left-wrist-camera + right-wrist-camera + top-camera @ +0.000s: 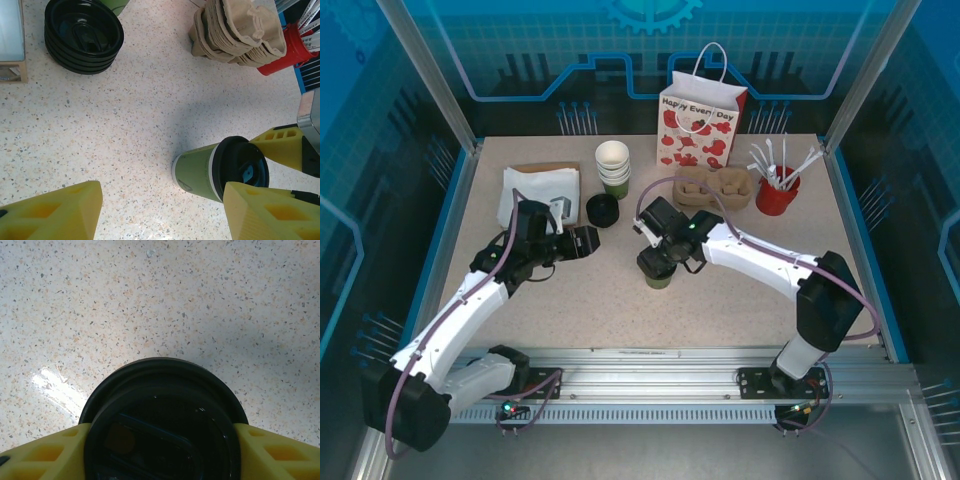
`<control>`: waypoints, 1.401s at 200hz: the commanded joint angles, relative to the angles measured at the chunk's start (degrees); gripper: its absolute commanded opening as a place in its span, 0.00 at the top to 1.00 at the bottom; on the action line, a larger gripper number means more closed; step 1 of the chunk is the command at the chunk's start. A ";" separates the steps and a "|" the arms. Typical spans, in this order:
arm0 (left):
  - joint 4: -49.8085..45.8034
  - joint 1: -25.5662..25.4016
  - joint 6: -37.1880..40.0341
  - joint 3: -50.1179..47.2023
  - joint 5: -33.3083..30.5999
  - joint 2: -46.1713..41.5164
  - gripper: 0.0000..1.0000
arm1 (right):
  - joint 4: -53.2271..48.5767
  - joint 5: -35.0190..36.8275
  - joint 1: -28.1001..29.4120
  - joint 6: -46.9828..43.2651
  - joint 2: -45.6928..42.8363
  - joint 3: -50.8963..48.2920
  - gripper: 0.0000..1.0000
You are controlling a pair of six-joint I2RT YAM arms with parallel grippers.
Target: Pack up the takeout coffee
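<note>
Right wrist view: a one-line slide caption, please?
Right gripper closed on the round black plastic lid, speckled tabletop beyond.

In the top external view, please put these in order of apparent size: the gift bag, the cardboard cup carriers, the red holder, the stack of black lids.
1. gift bag
2. cardboard cup carriers
3. red holder
4. stack of black lids

The right tool point(656, 263) hides most of the takeout coffee point(658, 281).

Gift bag point(702, 122), green cup stack point(613, 168), black lids point(603, 210), cardboard carriers point(716, 188), red holder point(777, 196)
</note>
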 commanded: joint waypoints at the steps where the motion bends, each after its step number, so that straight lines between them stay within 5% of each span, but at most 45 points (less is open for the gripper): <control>1: -0.22 -0.59 0.38 0.30 -1.08 -0.74 0.33 | -9.03 -1.45 -0.29 -1.58 3.71 -0.53 0.38; 89: 1.08 -1.68 -0.60 -2.06 -1.58 -0.65 0.33 | -11.46 -1.19 -1.19 -2.46 7.20 -7.02 0.39; 280: 0.81 -4.45 -0.98 -2.08 -3.34 -0.39 0.33 | -12.10 -1.79 -1.96 -3.93 4.08 -0.68 0.37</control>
